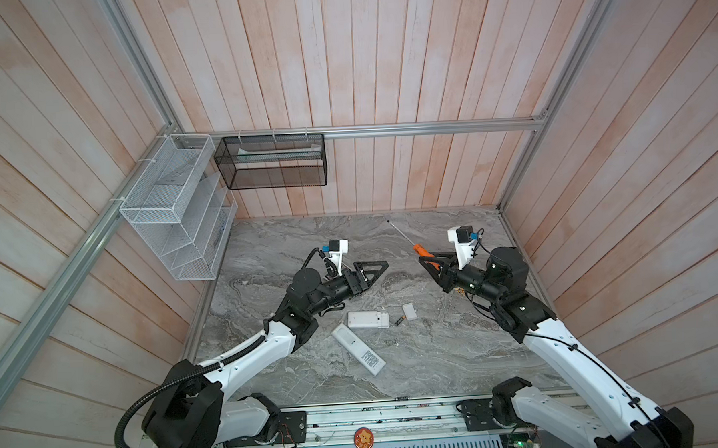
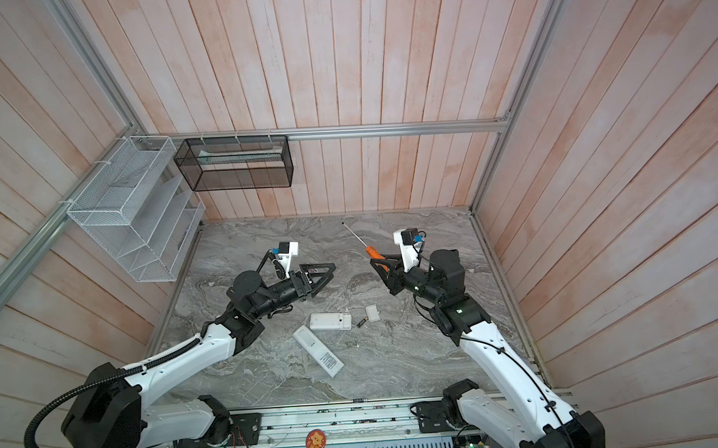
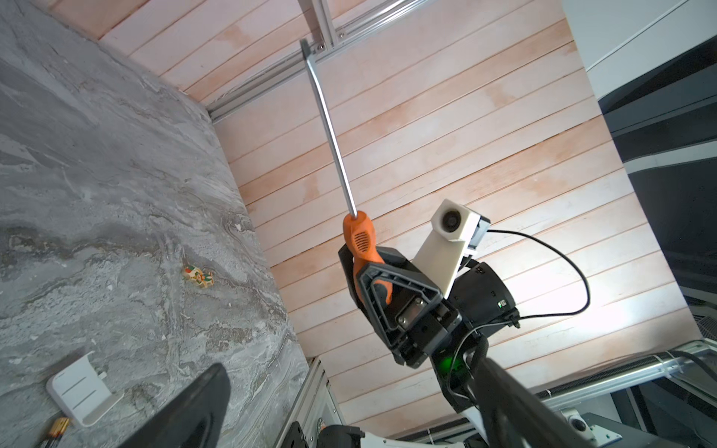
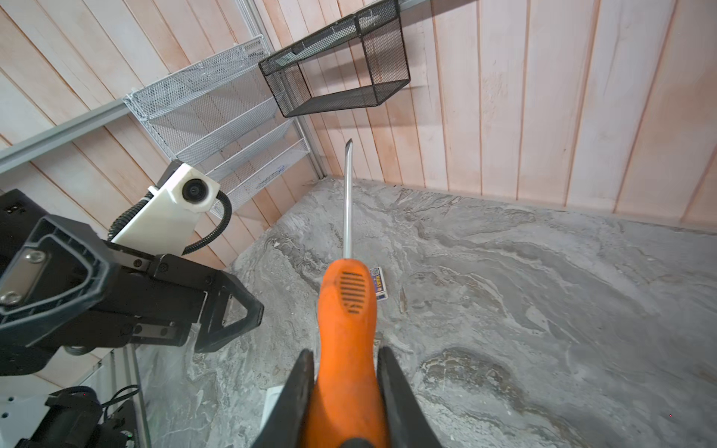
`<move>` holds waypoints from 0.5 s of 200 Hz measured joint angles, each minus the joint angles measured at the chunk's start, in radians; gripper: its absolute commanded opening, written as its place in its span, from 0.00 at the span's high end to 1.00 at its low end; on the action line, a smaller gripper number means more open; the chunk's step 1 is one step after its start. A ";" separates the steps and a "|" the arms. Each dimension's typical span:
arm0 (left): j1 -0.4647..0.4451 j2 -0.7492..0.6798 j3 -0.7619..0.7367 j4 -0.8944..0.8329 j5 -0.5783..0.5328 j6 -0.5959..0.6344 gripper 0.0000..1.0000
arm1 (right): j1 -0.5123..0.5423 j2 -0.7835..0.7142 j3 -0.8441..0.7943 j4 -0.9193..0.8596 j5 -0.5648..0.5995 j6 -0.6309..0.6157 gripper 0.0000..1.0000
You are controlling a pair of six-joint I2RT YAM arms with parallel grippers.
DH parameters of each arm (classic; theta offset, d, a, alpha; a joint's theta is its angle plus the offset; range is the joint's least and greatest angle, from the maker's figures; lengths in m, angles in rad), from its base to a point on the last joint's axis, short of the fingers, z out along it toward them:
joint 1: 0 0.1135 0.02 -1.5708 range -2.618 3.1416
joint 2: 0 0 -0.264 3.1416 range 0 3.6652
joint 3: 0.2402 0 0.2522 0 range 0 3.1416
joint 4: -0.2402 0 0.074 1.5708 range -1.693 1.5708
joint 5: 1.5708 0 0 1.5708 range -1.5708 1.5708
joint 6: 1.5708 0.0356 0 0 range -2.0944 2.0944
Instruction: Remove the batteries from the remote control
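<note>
Batteries (image 1: 399, 321) seem partly unloaded: fingers of the right gripper (image 4: 345, 355) pinch the orange screwdriver (image 4: 347, 310) aloft, the left gripper (image 1: 378, 270) is spread empty, one cell lies on the table (image 1: 438, 354) between the opened remote (image 1: 367, 319) and its cover plate (image 1: 409, 311), so next the left gripper must take over the screwdriver.

Pale plank walls (image 1: 383, 66), grey marbled tabletop (image 1: 438, 354), white rack (image 1: 169, 208), black mesh basket (image 1: 272, 177)

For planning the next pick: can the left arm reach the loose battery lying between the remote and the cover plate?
Probably yes. The left gripper is open and empty, the battery lies uncovered nearby, and the right gripper holds the screwdriver well aside.
</note>
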 measured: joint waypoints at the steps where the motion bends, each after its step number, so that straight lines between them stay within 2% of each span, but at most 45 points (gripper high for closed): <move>1: 0.000 0.000 0.000 0.001 -0.001 0.000 0.01 | 0.002 0.001 0.000 0.001 0.000 0.001 1.00; 57: -0.043 0.067 0.081 0.048 -0.053 0.006 0.16 | 0.137 0.035 0.000 0.058 0.014 0.032 1.00; 100: -0.076 0.113 0.116 0.077 -0.085 0.006 0.28 | 0.196 0.050 0.000 0.067 0.046 0.043 1.00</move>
